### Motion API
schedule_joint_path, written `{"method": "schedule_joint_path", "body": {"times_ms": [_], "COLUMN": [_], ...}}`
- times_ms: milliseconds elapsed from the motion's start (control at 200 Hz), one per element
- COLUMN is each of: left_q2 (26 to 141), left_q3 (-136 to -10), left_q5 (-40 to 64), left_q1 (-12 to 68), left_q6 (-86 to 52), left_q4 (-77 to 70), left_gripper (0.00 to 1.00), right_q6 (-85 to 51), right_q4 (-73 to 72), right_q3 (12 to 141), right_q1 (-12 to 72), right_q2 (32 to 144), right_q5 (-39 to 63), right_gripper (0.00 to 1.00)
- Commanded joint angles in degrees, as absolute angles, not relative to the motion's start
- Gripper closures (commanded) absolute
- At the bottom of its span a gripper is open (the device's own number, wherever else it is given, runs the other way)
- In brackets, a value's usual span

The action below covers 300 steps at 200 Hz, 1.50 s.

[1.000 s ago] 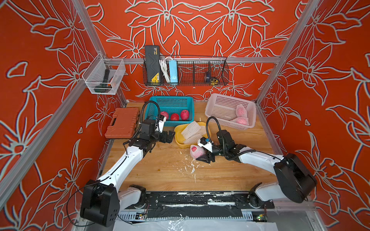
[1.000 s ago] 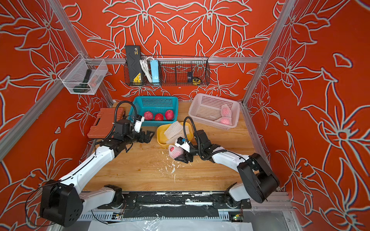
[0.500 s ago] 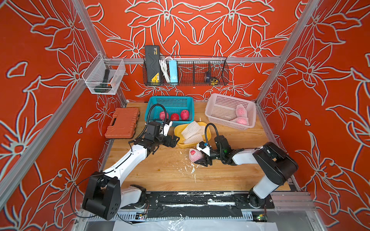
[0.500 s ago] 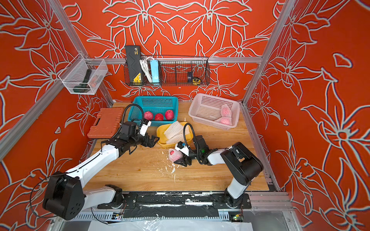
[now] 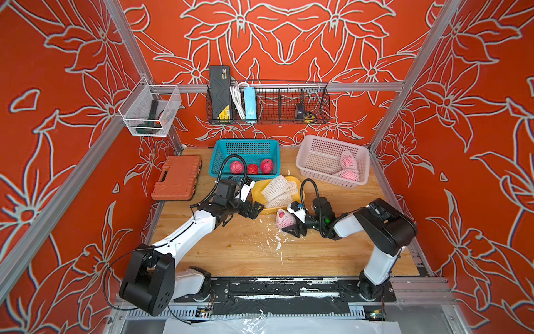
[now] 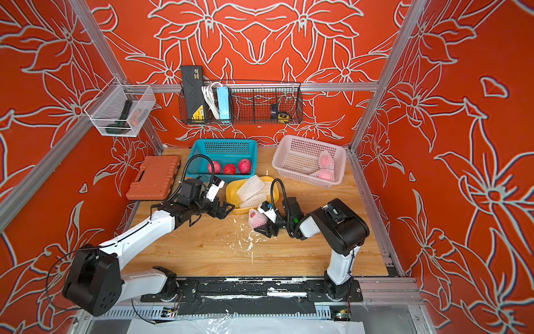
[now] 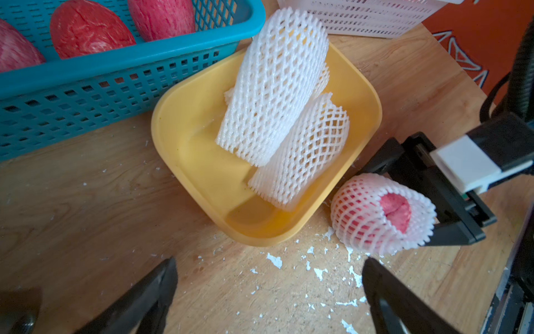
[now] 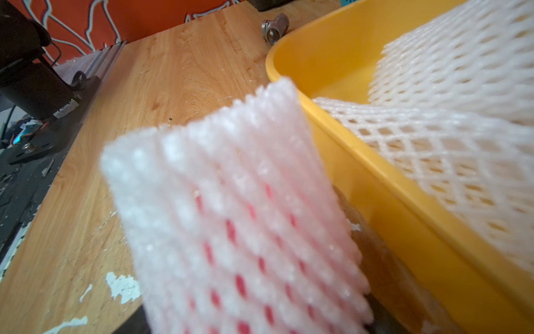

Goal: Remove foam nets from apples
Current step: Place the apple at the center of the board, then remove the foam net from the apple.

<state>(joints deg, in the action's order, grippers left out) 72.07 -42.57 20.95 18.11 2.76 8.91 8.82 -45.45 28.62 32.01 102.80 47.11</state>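
Table (image 5: pixel 231 248) is carrying everything. Yellow tray (image 7: pixel 202 173) with stripped nets (image 7: pixel 274 86) is sitting ahead of the right gripper (image 7: pixel 416 199), just beside its load. Netted apple (image 7: pixel 361 208) is lying between that gripper's jaws. They're standing spread on either side and touching mesh; can't tell if they're pinching or only flanking. Sleeve axis is running straight out from the right palm, with mesh end facing the palm and the far bare apple end pointing away. Left gripper (image 5: pixel 255 209) is hanging wide open and empty, with the apple ahead of its tips, off to one side, apart. My read: right arm is nearer, and left is needing to reach that far end.
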Motion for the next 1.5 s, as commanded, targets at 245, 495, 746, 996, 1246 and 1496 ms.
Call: {"method": "schedule_joint_path", "body": {"times_ms": [245, 495, 746, 996, 1246, 1496], "left_q2": [71.0, 71.97, 73.03, 73.47, 73.15, 75.48], "left_q3": [-40.63, -41.37, -40.97, -40.65, -39.81, -39.28], "left_q5": [23.58, 24.06, 22.57, 20.2, 21.03, 25.55], "left_q1": [20.97, 24.07, 25.74, 26.54, 26.54, 26.54], "left_q6": [4.13, 4.55, 4.92, 5.19, 2.93, -0.09], "left_q4": [9.32, 8.89, 8.54, 9.05, 7.33, 3.25], "left_gripper": [0.02, 0.02, 0.04, 0.15, 0.23, 0.28], "right_q6": [7.99, 8.0, 6.56, 7.17, 7.81, 7.93], "right_q4": [-48.95, -47.97, -44.55, -40.53, -35.95, -34.12], "right_q3": [25.65, 24.71, 25.27, 25.9, 27.13, 26.84], "right_q1": [31.17, 30.76, 30.53, 30.55, 30.54, 30.57], "right_q2": [102.06, 100.05, 97.4, 95.22, 93.65, 92.31], "right_q5": [40.76, 38.35, 35.34, 34.56, 33.01, 33.75], "right_gripper": [0.15, 0.1, 0.1, 0.11, 0.13, 0.14]}}
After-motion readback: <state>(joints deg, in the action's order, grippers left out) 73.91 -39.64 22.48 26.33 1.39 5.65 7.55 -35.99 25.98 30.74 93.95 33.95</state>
